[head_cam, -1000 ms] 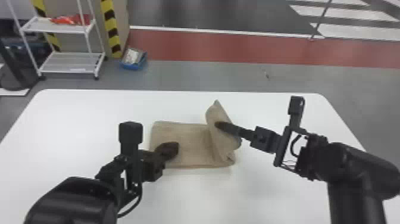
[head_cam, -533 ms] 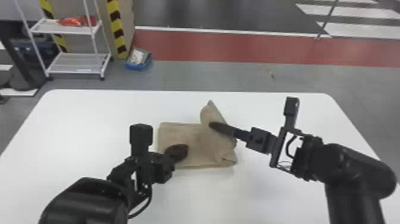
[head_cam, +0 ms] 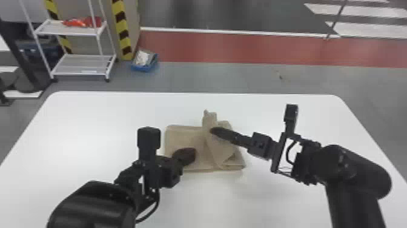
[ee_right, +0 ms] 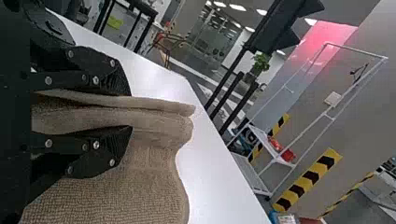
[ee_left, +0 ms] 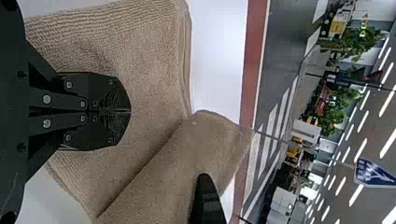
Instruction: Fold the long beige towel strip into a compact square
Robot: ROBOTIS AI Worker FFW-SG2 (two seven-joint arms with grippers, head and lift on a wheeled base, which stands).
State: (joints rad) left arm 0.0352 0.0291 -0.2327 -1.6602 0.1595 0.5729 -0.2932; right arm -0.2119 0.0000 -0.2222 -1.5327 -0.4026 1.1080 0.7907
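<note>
The beige towel (head_cam: 184, 138) lies folded in layers mid-table, its right part raised and folded over toward the left. My left gripper (head_cam: 193, 156) rests on the towel's left half; in the left wrist view, the left gripper (ee_left: 130, 111) is shut, its tips together over the ribbed cloth (ee_left: 154, 60). At the raised flap is my right gripper (head_cam: 213, 131). From the right wrist, the right gripper (ee_right: 128, 111) is opening, the layered towel edge (ee_right: 159, 122) loose between its two fingers, with more cloth hanging beside it.
The white table (head_cam: 100, 121) extends around the towel on all sides. Beyond its far edge, on the floor, stand a white wire shelf (head_cam: 81, 63) and a blue bin (head_cam: 144, 62).
The raised flap has moved leftward over the towel with my right gripper, and its top is narrower. In the head view both arms and the background have shifted somewhat.
</note>
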